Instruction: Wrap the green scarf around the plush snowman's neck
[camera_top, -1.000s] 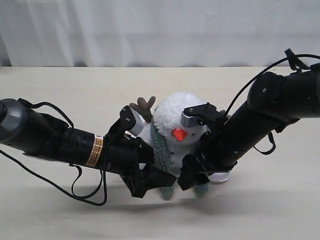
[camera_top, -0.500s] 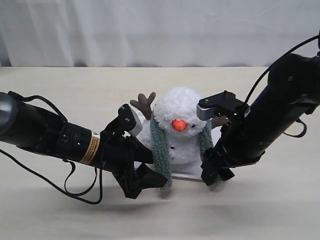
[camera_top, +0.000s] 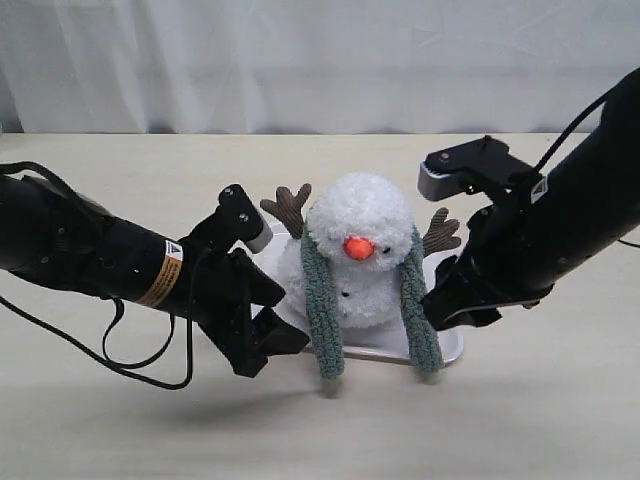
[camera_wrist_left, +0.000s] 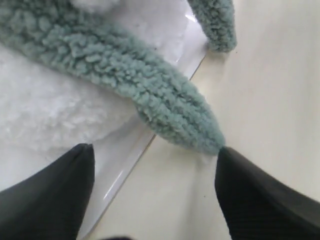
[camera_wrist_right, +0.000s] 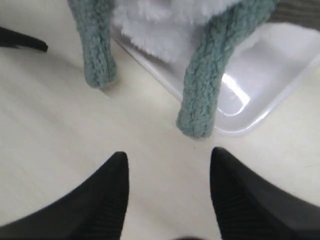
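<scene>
Right gripper (camera_wrist_right: 167, 156) gapes empty, green scarf (camera_wrist_right: 204, 87) end hanging just beside it

A flat white tray (camera_top: 375, 353) (glossy, with a raised rim) lies on the pale wooden table (camera_top: 120, 425) — a pleated white curtain (camera_top: 300, 60) hangs behind

Left arm (camera_top: 110, 265): black, stretched in low from the left, sloping down toward the middle.
Left gripper (camera_top: 272, 342): jaws spread wide, nothing between them; both dark fingers (camera_wrist_left: 47, 200) show in the wrist view.
Right arm (camera_top: 570, 215): black, coming in from the upper right, angled steeply down toward the middle.
Right gripper (camera_top: 450, 308): jaws apart, nothing gripped; fingertips (camera_wrist_right: 107, 195) point downward.
</scene>
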